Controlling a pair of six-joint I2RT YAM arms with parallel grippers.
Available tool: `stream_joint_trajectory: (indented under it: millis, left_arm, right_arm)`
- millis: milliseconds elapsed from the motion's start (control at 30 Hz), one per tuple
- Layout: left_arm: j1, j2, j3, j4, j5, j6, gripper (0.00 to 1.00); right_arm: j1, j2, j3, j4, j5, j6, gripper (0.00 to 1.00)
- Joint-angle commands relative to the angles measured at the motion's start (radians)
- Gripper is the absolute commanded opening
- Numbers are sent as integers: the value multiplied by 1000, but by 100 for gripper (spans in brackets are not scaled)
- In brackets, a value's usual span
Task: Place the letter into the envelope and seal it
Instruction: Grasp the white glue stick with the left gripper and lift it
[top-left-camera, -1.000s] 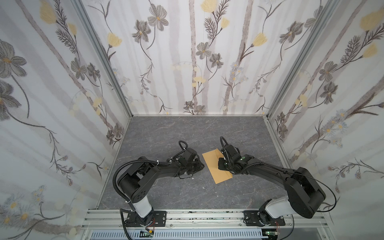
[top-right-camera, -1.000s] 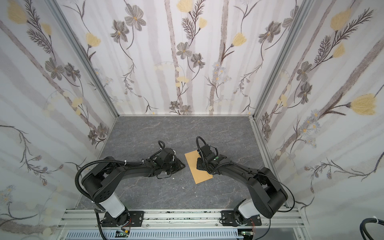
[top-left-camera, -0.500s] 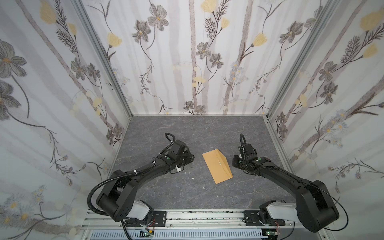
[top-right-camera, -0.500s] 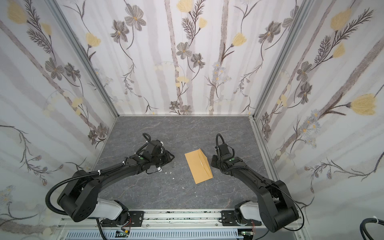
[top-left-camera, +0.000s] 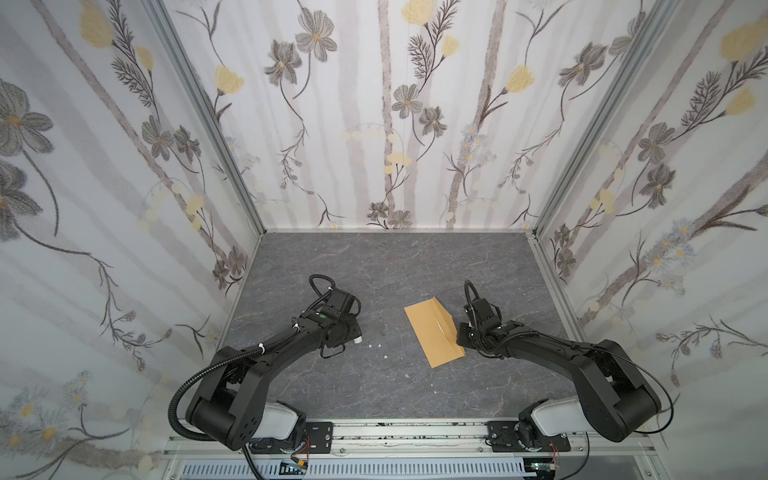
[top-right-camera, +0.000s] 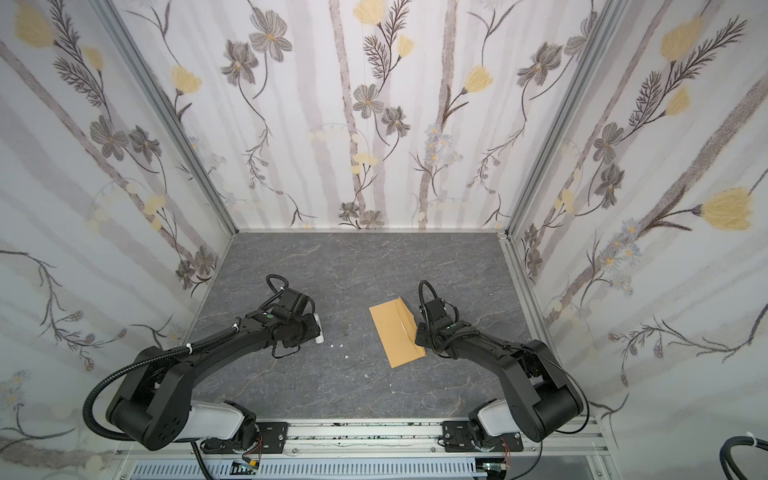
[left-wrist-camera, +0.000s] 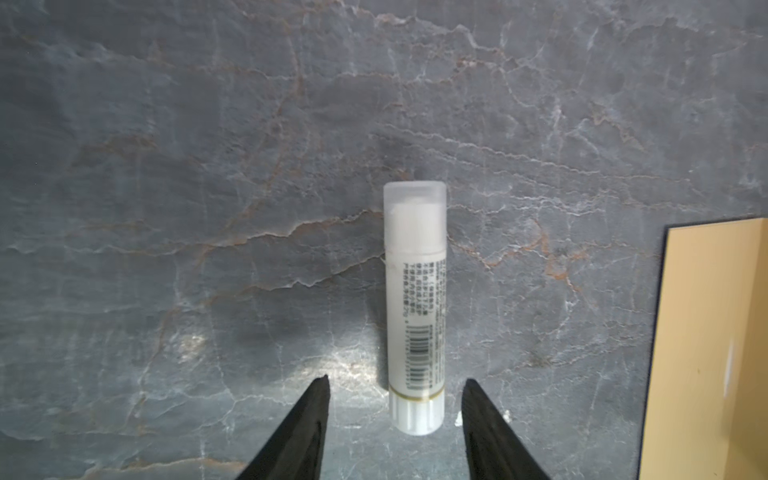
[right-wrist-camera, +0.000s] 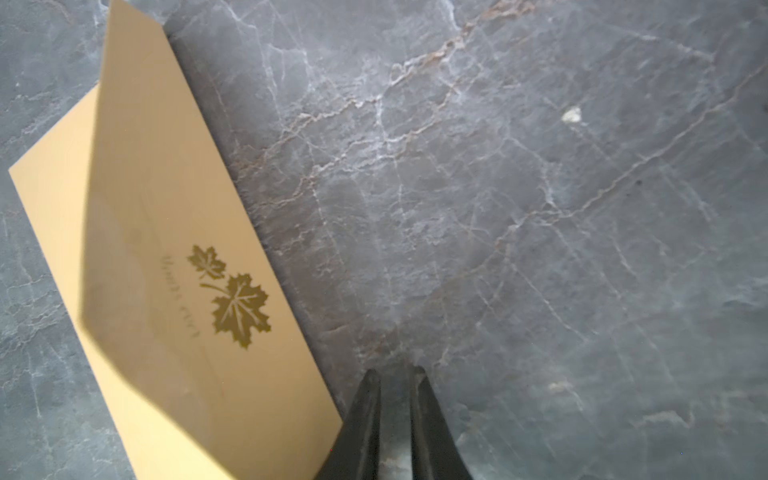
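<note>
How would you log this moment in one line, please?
left gripper: open, empty | glue stick: lying loose on table | right gripper: almost shut, empty | envelope: on table, flap folded over | letter: not visible

Envelope (left-wrist-camera: 706, 353) cut off by left wrist view edge; white tube (left-wrist-camera: 415, 307) label text blurred, possibly Chinese.

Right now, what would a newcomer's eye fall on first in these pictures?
The kraft-brown envelope lies aslant in the middle of the grey marbled table, bright against it. A white glue stick lies left of it, its base end between the open fingers of the left claw.
</note>
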Motion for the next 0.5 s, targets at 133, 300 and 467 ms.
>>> stream_joint_trajectory:
  millis: [133,300,467]
  left_arm:
    - [1,74,51,-12,-55,55,52]
    - [2,109,75,-11,-61,69,50]
    - [2,130,88,-7,-65,82,48]
  right_arm:
    - [28,8,-7,0,-26,44,17]
    - [47,8,-3,1,-39,57,17]
    - [46,8,-3,-6,-23,52,18]
